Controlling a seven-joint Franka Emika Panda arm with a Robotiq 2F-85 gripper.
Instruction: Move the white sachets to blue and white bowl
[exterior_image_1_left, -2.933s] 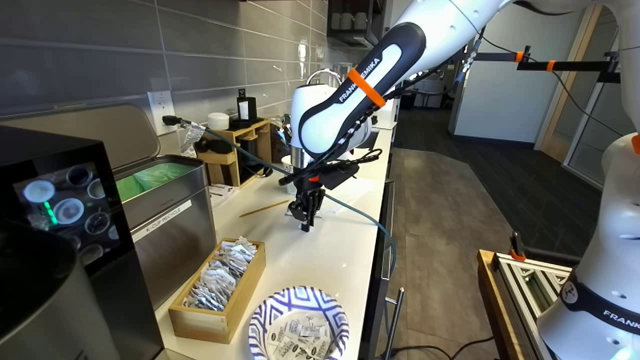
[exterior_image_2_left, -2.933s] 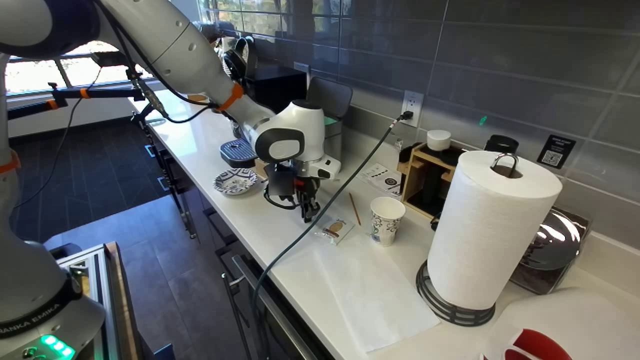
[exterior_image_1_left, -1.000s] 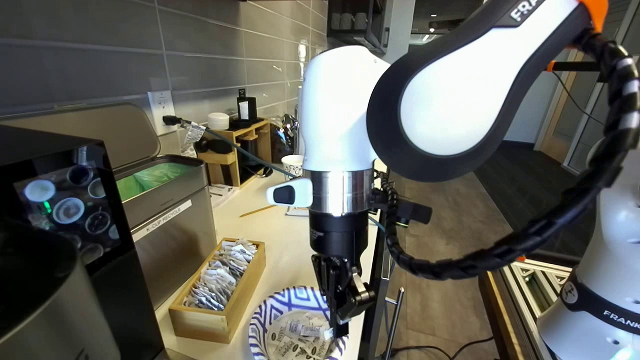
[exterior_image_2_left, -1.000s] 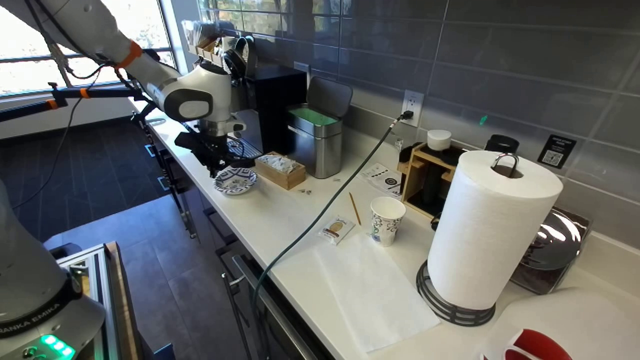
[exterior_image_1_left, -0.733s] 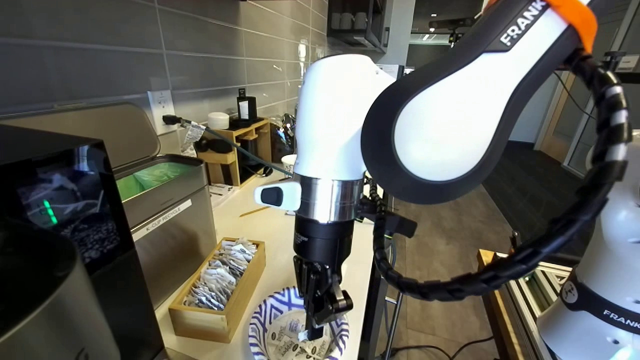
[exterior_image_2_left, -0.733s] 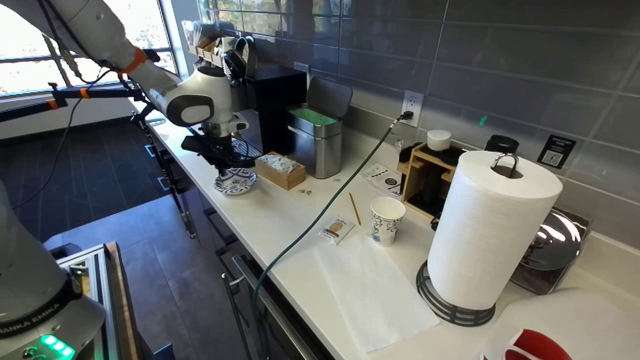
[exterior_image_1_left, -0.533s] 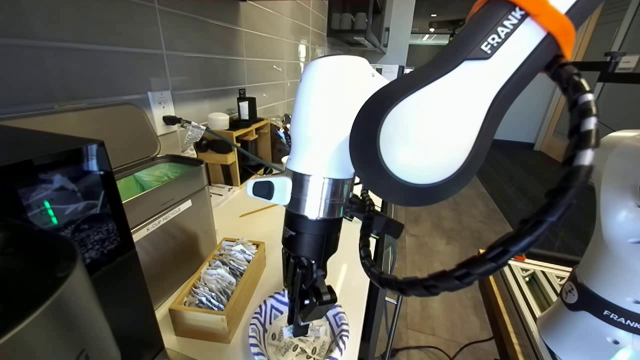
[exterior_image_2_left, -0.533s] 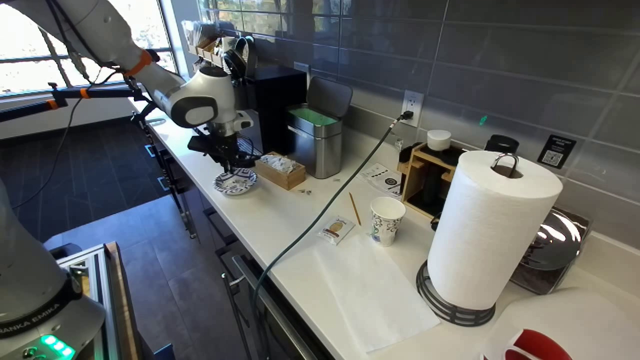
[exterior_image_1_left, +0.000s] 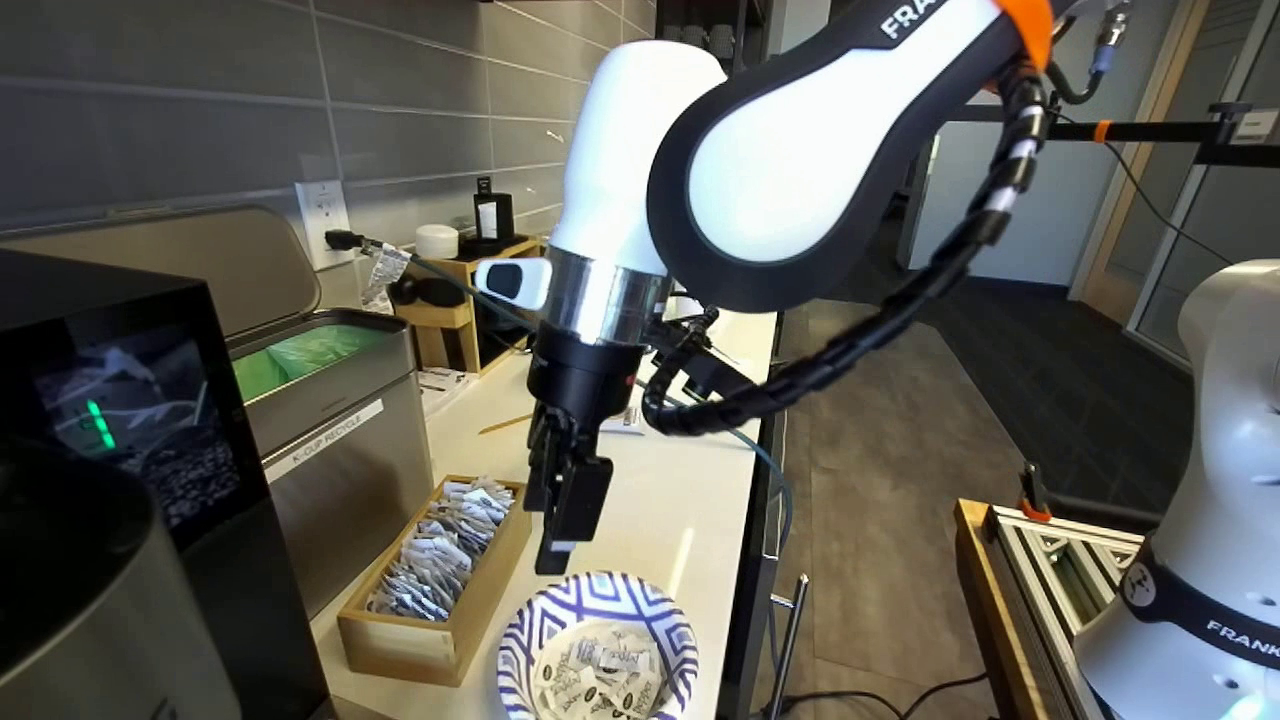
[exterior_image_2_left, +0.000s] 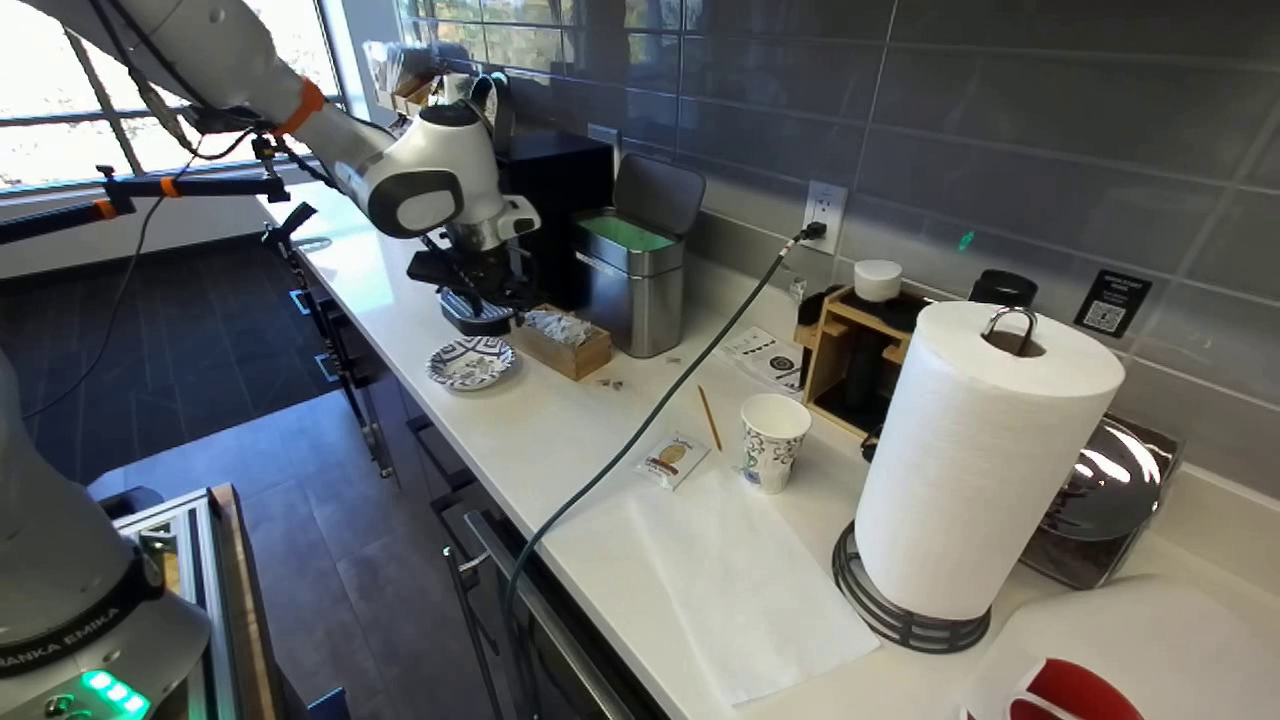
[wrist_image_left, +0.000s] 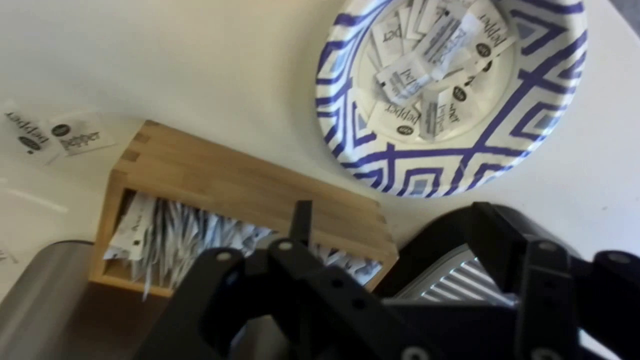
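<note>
White sachets marked pepper lie jumbled inside the blue and white bowl, which also shows in both exterior views. Two more sachets rest flat on the counter in the wrist view. A wooden box beside the bowl holds a packed row of whitish packets. My gripper stands open, its fingers wide apart with nothing between them. In an exterior view the gripper hangs above the counter, between the box and the far rim of the bowl.
The wooden box stands by the recycle bin. A black drip tray lies under the right finger in the wrist view. A blue-green cord crosses the counter. Farther along are a paper cup and a paper towel roll.
From the far counter my gripper came shut over the bowl, a white sachet at its tips. Now it has opened, let go of the sachet, and risen away from the bowl.
</note>
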